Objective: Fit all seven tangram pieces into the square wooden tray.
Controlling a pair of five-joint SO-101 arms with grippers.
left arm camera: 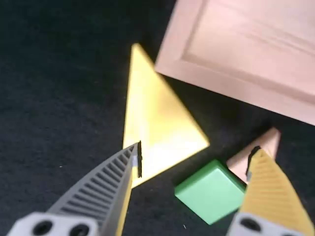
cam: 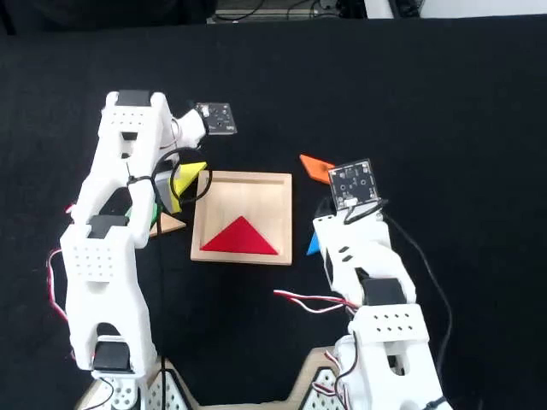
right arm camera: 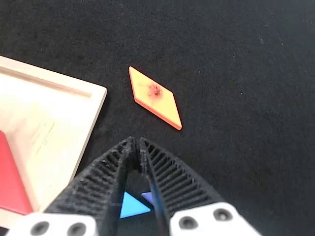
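1. High view: square wooden tray holds one flat red triangle.
2. Left wrist view: left gripper spread apart above yellow triangle, green square block, pale wooden triangle.
3. Right wrist view: right gripper pinched together, empty, near orange parallelogram.

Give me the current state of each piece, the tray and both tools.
Tray: holds one piece.
Red triangle: flat inside tray.
Yellow triangle: outside, beside tray.
Green square: outside, on table.
Tan triangle: outside, on table.
Orange diamond: outside, on table.
Blue triangle: outside, on table.
Left tool: open, empty.
Right tool: shut, empty.
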